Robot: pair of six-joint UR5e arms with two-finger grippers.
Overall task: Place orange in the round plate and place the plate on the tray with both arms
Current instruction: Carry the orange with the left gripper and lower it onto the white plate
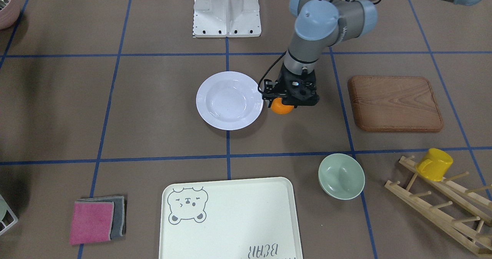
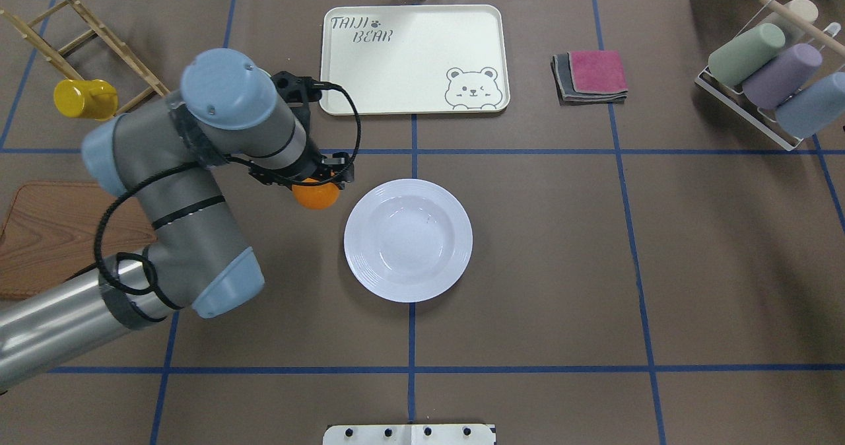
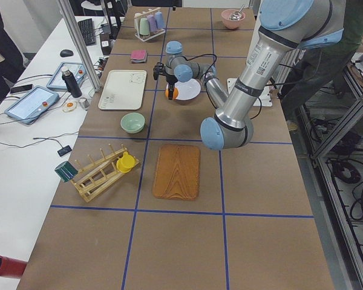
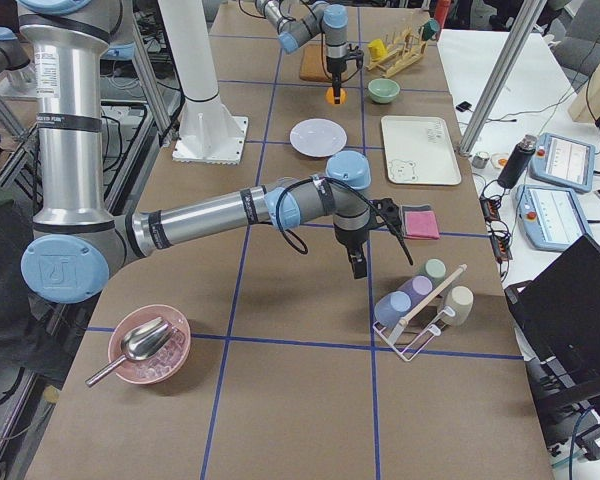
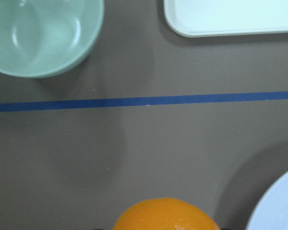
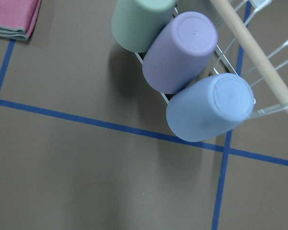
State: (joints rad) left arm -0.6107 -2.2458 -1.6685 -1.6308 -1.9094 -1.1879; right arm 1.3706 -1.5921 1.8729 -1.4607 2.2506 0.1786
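Brown table (image 2: 561,267), blue tape grid (image 2: 617,151)

Robotics lab, not a home: two industrial arms, left arm (image 2: 198,187) & right arm (image 4: 210,215), work from a white bolted pedestal (image 1: 226,11) at a table (image 2: 528,267) w/ a brown mat marked off in a blue tape grid (image 2: 412,346). A white side bench (image 3: 24,157) carries teach pendants (image 4: 562,160), cables & a laptop (image 4: 580,300). Aluminium frame posts (image 3: 81,45) stand along the table edge.
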